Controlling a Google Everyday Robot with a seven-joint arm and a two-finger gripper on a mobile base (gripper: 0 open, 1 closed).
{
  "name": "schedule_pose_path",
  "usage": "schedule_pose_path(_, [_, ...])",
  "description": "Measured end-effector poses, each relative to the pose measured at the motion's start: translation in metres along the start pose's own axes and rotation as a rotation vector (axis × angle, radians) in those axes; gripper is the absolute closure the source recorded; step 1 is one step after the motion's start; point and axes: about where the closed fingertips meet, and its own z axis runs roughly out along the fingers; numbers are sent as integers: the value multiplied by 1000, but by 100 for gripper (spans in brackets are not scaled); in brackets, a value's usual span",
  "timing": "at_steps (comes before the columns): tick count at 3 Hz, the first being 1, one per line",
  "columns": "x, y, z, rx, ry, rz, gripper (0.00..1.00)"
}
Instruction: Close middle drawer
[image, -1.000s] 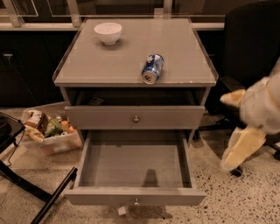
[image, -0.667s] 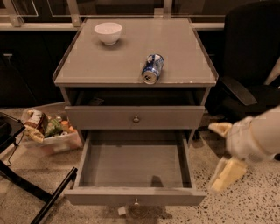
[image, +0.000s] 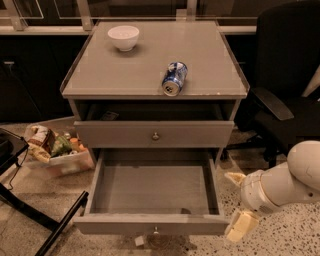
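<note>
Inspection, drawer-closing task.

1. I am finding the middle drawer pulled well out of the grey table. Its bare grey inside is showing, and its flat front and small knob are facing me at the bottom of the view.
2. I am seeing the claw low on the right, just beside the drawer's right front corner. It is released, its two pale fingers are spread, and it is grasping nothing. I cannot tell whether a finger is touching the corner.
3. The upper drawer is sitting slightly ajar, with dark clutter showing in the gap.
4. A white bowl and a can lying on its side are resting on the table top.

Hazards, in my judgement:
- The claw is standing off to the side and not squarely before the front. Pushing from that corner is likely to skew the drawer and bind it on its runners.
- The upper finger is lying close to the drawer's right wall. Driving inward risks trapping it between that wall and the table frame.
- A hard shove is likely to jolt the table and set the can rolling toward an edge.
- Rising too high risks pressing the upper drawer instead.
</note>
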Motion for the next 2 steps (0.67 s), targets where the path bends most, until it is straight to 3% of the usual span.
schedule_pose_path(1, [15,11,26,-58,-31,-22,0])
schedule_pose_path(2, [52,33,87,-141,-81,-6,0])
